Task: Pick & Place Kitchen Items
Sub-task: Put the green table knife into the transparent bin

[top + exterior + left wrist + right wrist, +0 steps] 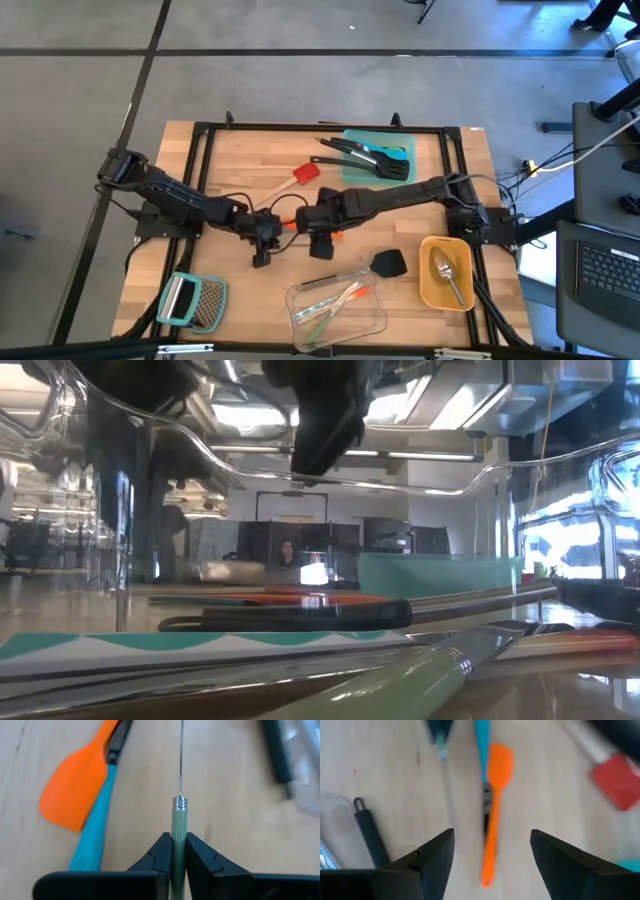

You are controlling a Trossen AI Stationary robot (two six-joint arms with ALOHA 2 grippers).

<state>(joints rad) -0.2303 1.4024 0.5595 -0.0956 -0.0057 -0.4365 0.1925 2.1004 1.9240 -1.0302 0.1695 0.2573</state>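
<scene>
Left gripper (178, 851) clamped on green tool (178, 827), right gripper (492, 852) apart over orange spatula (496, 795), teal tool (95, 827) partly hidden.

Grouped around the clear container (336, 312): grater (192, 300) to its left, spoon (447, 275) in a tub (428, 290) to its right.

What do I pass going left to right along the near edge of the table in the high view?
Teal-handled grater → clear container holding slim tools → black spatula → yellow container with the silver spoon.
</scene>
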